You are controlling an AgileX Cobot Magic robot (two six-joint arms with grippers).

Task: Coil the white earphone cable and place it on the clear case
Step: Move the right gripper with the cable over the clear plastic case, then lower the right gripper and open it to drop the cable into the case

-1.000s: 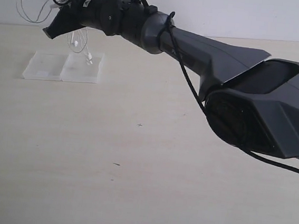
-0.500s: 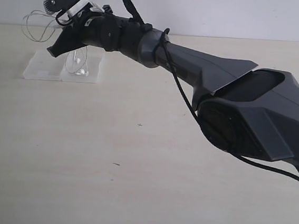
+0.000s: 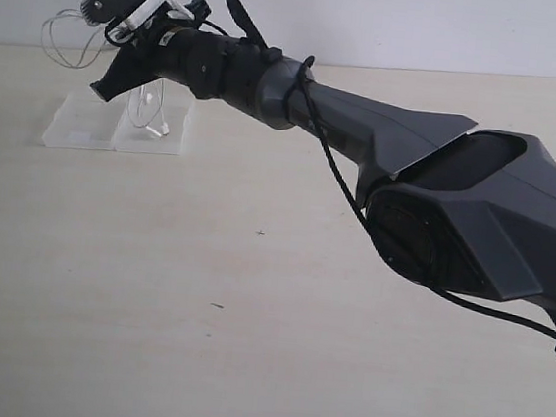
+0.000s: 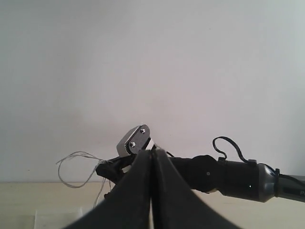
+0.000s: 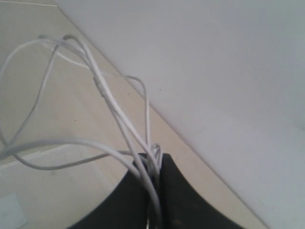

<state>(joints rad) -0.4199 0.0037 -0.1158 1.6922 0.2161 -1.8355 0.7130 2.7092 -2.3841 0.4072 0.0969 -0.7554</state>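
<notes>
My right gripper [image 3: 102,90] reaches across to the far left and hangs just above the clear case [image 3: 79,128], a flat translucent box of two halves. It is shut on the white earphone cable [image 3: 155,118]. Loose loops stick out beyond the fingertips, and two strands with earbuds hang down onto the case's right half. In the right wrist view the cable [image 5: 102,90] bunches between the shut right gripper [image 5: 155,161], with the case [image 5: 28,191] below. In the left wrist view my left gripper [image 4: 151,153] is shut and empty, looking at the right arm and the cable [image 4: 76,155].
The pale wooden table [image 3: 250,295] meets a white wall behind the case. My right arm's dark body [image 3: 438,185] stretches across the right and middle of the exterior view, with a black robot cable [image 3: 336,165] hanging along it.
My right gripper has come down and turned over the case, bringing its wrist camera into sight. The hanging earbud strands have dropped onto the case's right half. The left gripper stays shut.
</notes>
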